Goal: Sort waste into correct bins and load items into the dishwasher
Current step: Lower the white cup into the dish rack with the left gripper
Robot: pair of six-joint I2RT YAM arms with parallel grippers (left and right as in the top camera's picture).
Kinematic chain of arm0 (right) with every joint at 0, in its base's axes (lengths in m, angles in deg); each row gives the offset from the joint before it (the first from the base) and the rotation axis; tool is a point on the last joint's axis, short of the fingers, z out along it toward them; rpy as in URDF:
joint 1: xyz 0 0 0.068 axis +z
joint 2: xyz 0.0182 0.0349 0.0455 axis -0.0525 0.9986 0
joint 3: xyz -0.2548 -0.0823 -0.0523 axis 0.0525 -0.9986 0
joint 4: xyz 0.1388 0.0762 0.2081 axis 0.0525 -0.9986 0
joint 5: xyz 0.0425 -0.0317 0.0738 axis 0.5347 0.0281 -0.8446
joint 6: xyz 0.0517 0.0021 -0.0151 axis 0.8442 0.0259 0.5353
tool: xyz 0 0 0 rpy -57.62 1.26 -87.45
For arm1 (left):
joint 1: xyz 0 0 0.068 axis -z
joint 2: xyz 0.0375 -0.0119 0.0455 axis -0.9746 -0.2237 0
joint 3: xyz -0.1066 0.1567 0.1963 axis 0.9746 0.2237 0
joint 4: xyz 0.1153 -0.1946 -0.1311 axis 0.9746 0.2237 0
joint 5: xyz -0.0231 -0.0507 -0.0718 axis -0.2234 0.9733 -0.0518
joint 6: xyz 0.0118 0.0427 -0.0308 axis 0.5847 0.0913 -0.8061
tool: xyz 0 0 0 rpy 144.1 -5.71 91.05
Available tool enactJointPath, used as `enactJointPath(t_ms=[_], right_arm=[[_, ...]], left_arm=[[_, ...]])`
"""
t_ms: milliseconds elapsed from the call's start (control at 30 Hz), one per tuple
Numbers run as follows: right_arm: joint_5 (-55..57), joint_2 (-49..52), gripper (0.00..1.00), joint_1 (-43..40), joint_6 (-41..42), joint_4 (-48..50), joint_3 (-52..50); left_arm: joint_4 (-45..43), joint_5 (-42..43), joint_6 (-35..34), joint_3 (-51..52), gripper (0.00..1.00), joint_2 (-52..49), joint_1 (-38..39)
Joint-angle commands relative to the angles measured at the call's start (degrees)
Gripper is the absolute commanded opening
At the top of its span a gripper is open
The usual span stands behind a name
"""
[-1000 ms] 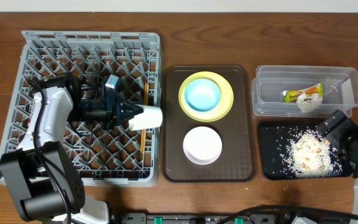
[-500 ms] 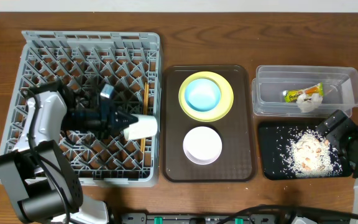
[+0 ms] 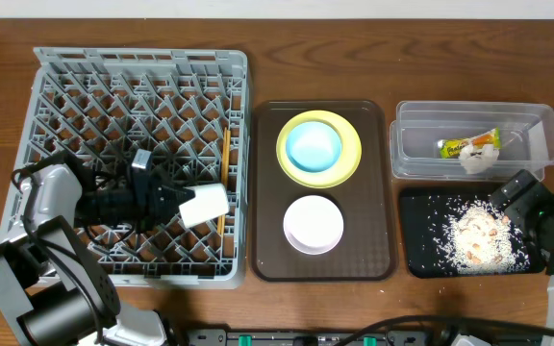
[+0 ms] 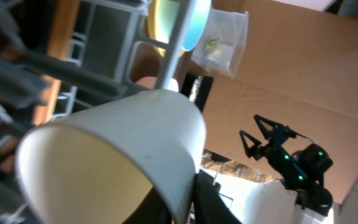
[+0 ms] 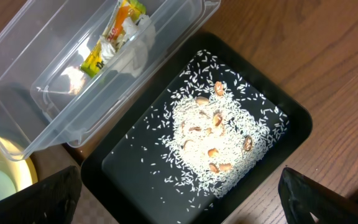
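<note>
Overhead first: the left gripper (image 3: 185, 206) is clamped on the one white cup (image 3: 208, 203), which lies on its side over the grey dish rack (image 3: 85, 77), toward the rack's front right corner. The rack fills the counter's left side. Wooden chopsticks (image 3: 226, 159) lie along its right edge, and I can't tell if that's one or two. On the brown tray (image 3: 267, 259) mid-counter sits one yellow-green plate (image 3: 351, 154) with one light blue bowl (image 3: 314, 146) on it, and one white bowl (image 3: 314, 224) nearer the front edge. By the right edge there's a clear tub (image 3: 537, 120) at the back, a black tray (image 3: 416, 255) in front of it, and the right arm (image 3: 546, 216) over that.

Left wrist: the cup's open mouth up close, with a dark finger (image 4: 201, 199) against its wall — overhead doesn't show that.

Right wrist: the right gripper (image 5: 179, 208) is spread wide and holds nothing, above the black tray. One printed wrapper (image 5: 107, 43) and one tissue (image 5: 140, 55) sit in the tub, and rice and beige scraps (image 5: 210, 137) are heaped in the tray. The wrapper print is too small to read.
</note>
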Motion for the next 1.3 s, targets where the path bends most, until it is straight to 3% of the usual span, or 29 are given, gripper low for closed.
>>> enactJointPath(t_ms=[0,333,733,1000,1200,1267], right_arm=[[0.42,-0.02,0.99,-0.31,-0.66,-0.02,0.66],[0.42,-0.02,0.99,-0.31,-0.66,-0.02,0.66],[0.42,-0.02,0.99,-0.31,-0.66,-0.02,0.63],[0.42,-0.02,0.99,-0.31,-0.66,-0.02,0.66],[0.42,-0.02,0.99,-0.31,-0.66,-0.02,0.66],[0.42,-0.02,0.99,-0.31,-0.66,-0.02,0.66]], left_arm=[[-0.31,-9.53,1.4,0.44,0.17,-0.46,-0.59],[-0.63,-9.7,-0.55,0.17,0.43,-0.17,-2.95],[-0.28,-13.33,-7.76,-0.48,0.51,9.81,-11.41],[-0.5,-25.66,-17.38,-3.17,0.51,22.51,-11.74],[-0.7,-26.18,-20.61,-3.32,0.52,33.92,-11.41],[-0.87,-26.18,-20.59,-3.32,0.57,37.46,-10.88]])
